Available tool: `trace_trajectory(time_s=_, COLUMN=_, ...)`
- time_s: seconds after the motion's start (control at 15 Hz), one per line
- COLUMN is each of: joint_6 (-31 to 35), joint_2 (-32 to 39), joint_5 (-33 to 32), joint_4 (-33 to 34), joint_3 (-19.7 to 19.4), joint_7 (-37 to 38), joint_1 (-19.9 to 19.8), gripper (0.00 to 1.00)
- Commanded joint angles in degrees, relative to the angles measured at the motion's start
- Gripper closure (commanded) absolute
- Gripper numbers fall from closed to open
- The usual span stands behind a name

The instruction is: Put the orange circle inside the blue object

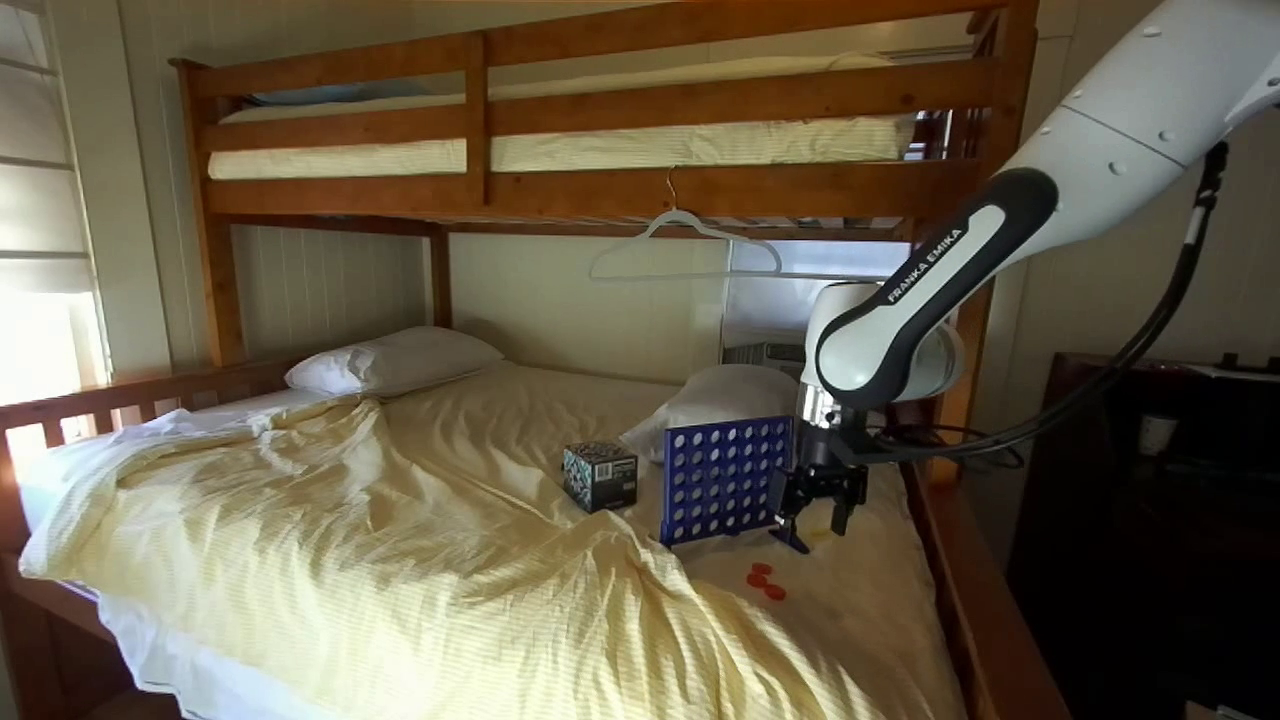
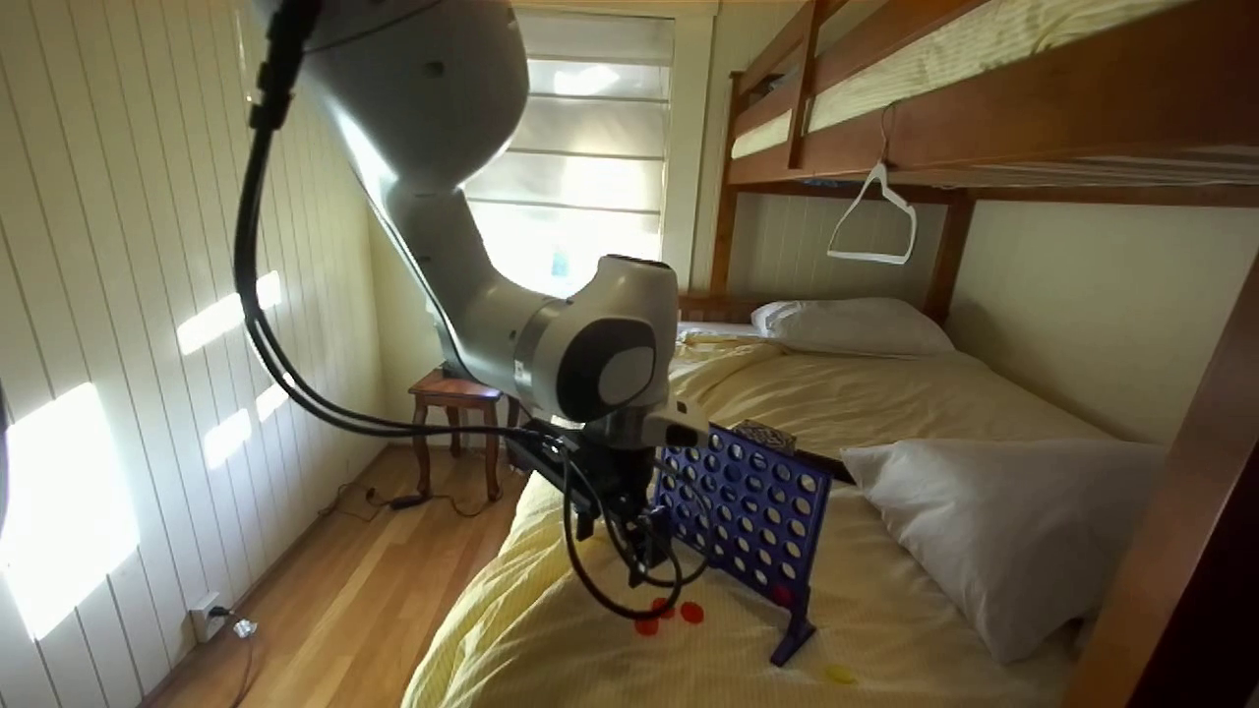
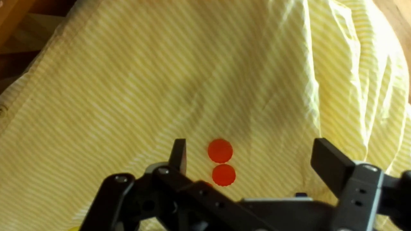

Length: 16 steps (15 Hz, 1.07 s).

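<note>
Probable step: preparing the pick-up
In an exterior view, the blue grid (image 1: pixel 724 484) is standing upright on the bed (image 1: pixel 480 520); three orange discs (image 1: pixel 775 592) are lying on its near side, and the jaws are hanging beside its right edge. In an exterior view, the discs are lying left of the grid's near foot (image 2: pixel 793 641), outside the grid; an unidentified red patch (image 2: pixel 782 594) is showing at a low hole. In the wrist view, the jaws are standing spread wide, gripping nothing; two discs are showing below, closer to the left finger (image 3: pixel 177 154), the third hiding mostly behind the jaws. A sound grasp is probably calling for shifting left to centre one disc, then lowering straight to the bed. Close neighbours are likely risking a double pinch.
</note>
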Motion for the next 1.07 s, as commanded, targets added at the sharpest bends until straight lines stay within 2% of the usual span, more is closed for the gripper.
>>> trace_trajectory(time_s=0.0, joint_6=-1.8, joint_2=6.6, joint_5=-2.4, joint_4=6.2, joint_3=-1.2, joint_7=2.3, joint_1=0.7, gripper=0.00)
trace_trajectory(time_s=0.53, joint_6=-8.0, joint_2=17.2, joint_5=-7.1, joint_4=17.5, joint_3=-4.3, joint_7=15.9, joint_1=5.4, gripper=0.00)
trace_trajectory(time_s=1.0, joint_6=-15.0, joint_2=23.7, joint_5=-8.4, joint_4=24.2, joint_3=-6.8, joint_7=22.5, joint_1=8.8, gripper=0.00)
